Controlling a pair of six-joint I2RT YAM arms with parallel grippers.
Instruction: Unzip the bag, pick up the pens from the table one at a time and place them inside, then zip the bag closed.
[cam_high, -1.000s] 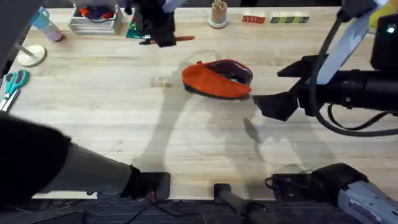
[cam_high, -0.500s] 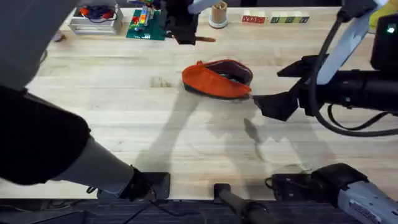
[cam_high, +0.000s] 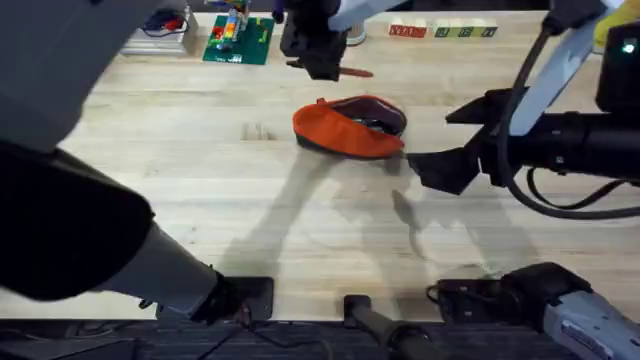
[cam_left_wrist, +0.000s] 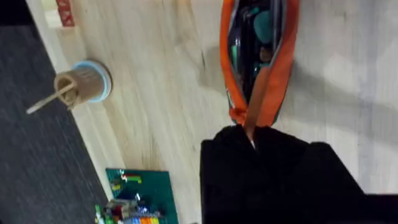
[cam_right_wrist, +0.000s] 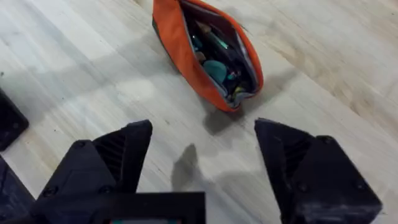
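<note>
1. Orange fabric marks the bag (cam_high: 348, 129), lying just above the centre of the overhead frame on the pale wooden surface (cam_high: 200, 180); its zipper is open and small items show inside
2. The bag's long axis runs roughly left to right in the overhead frame, dipping slightly toward the right, with its open mouth facing up
3. The left gripper (cam_high: 318, 62) hangs at the top centre of the overhead frame, above the bag and apart from it; its jaws are closed on an orange pen (cam_high: 350, 72), which sticks out to the right with its long axis nearly level
4. In the left wrist view the pen (cam_left_wrist: 250, 132) shows as a thin tip emerging from the dark jaws, pointing toward the bag's near end
5. The right gripper (cam_high: 440, 140) sits at the right of the overhead frame, just beside the bag's right end; its jaws are spread wide with nothing between them, not touching the bag
6. A green baseplate (cam_high: 238, 38) lies at the upper left
</note>
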